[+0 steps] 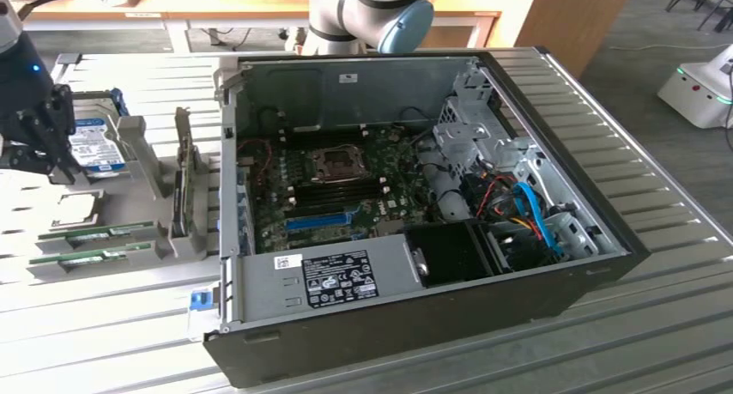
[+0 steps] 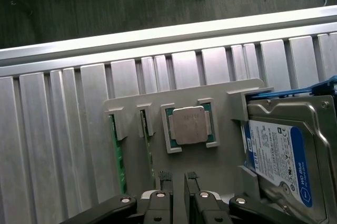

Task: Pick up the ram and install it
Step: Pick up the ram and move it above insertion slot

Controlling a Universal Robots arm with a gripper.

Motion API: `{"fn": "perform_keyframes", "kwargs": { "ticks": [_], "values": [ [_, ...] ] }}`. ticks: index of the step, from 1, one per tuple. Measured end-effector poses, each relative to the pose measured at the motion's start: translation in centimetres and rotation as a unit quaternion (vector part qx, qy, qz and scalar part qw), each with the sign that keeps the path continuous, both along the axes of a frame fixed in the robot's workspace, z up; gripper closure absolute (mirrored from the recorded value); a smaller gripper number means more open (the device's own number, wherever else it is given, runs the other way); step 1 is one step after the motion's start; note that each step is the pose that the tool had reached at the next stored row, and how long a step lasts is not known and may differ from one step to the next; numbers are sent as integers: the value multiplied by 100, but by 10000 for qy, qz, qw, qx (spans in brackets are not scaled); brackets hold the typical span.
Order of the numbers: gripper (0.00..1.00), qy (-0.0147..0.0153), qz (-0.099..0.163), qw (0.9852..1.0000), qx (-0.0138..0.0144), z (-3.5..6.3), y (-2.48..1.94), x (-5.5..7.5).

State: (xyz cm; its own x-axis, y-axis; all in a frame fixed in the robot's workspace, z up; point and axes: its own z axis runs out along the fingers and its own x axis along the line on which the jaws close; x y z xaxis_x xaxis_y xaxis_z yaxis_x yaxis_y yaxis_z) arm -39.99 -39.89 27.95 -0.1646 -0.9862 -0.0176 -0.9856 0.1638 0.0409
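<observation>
wrist view | claw [image 2: 177,176] spread, holding nothing; ram [image 2: 120,161] on edge in holder [image 2: 158,98], near claw, apart

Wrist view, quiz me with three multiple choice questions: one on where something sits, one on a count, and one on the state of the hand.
1. Where does the processor chip sit?
A) in the grey holder, between the ram sticks and the hard drive
B) on top of the hard drive
C) in the motherboard socket

2. How many green ram sticks stand in the holder?
A) one
B) two
C) four

3. What state is the hand in?
A) shut on a ram stick
B) shut on the hard drive
C) open, holding nothing

Answers: 1 A, the chip lies in its own pocket with the sticks on one side and the drive on the other. 2 B, two green edges stand in neighbouring slots. 3 C, its fingers stand apart with nothing between them.
</observation>
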Motion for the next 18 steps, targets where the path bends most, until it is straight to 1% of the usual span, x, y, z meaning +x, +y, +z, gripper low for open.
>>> {"fn": "perform_keyframes", "kwargs": {
  "ticks": [18],
  "values": [
    [76,0,0,10000,0,-207,0,0]
  ]
}}
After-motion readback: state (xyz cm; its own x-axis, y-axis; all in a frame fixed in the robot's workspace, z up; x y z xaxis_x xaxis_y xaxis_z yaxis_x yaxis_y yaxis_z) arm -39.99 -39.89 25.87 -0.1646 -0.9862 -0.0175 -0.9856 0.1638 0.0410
